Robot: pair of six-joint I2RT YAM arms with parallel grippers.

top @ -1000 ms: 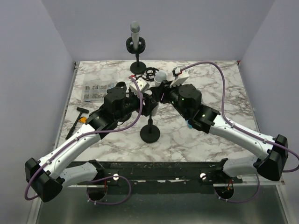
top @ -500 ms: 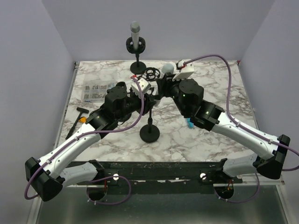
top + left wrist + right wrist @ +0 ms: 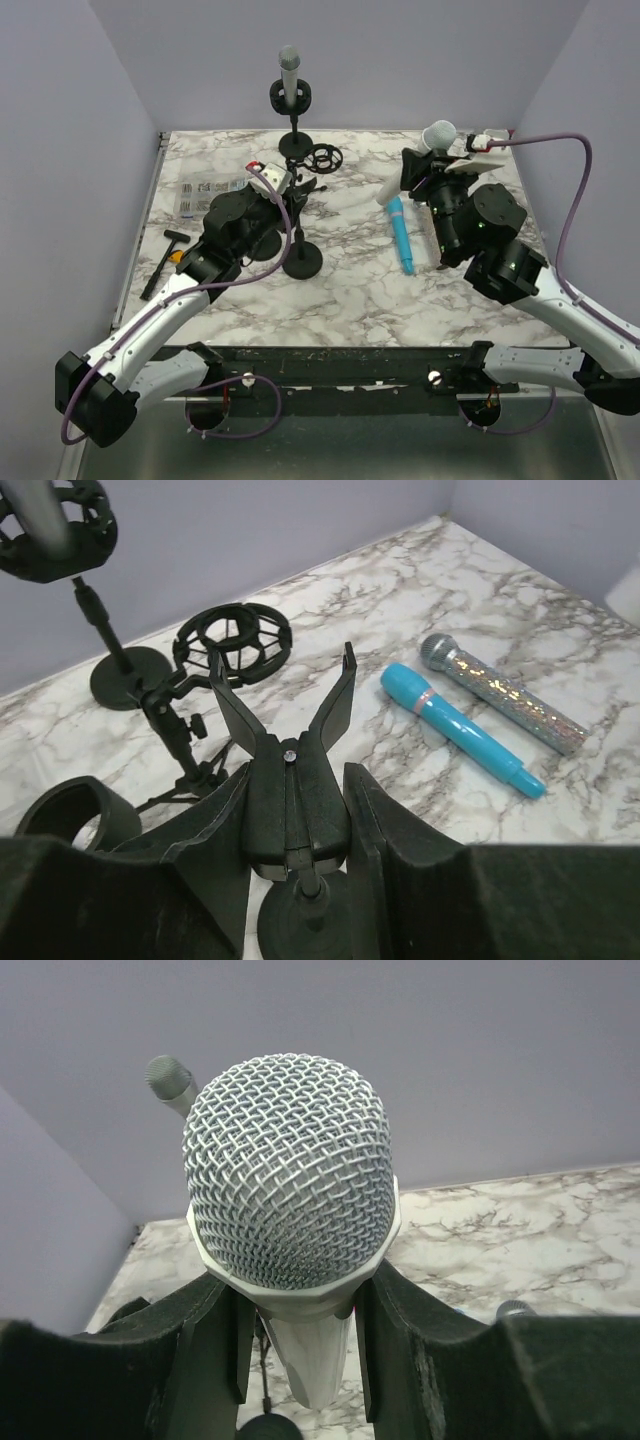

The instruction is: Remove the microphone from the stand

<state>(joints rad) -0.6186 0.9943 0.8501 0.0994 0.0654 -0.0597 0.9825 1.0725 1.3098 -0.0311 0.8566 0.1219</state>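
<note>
At the left edge of the white marbled surface (image 3: 350, 290) lie a black T-handled tool (image 3: 165, 258) and a printed sheet (image 3: 210, 195). The left gripper (image 3: 290, 815) is clamped on the black round-based microphone stand (image 3: 302, 262) below its bare forked clip (image 3: 285, 705). Behind stand a black ring mount (image 3: 235, 640) and a grey microphone in a black ring stand (image 3: 290, 75). A turquoise microphone (image 3: 460, 730) and a glittery silver microphone (image 3: 500, 692) lie side by side. The right gripper (image 3: 300, 1345) is closed around the white microphone with a silver mesh head (image 3: 290, 1175), held off the surface, well apart from the stand.
</note>
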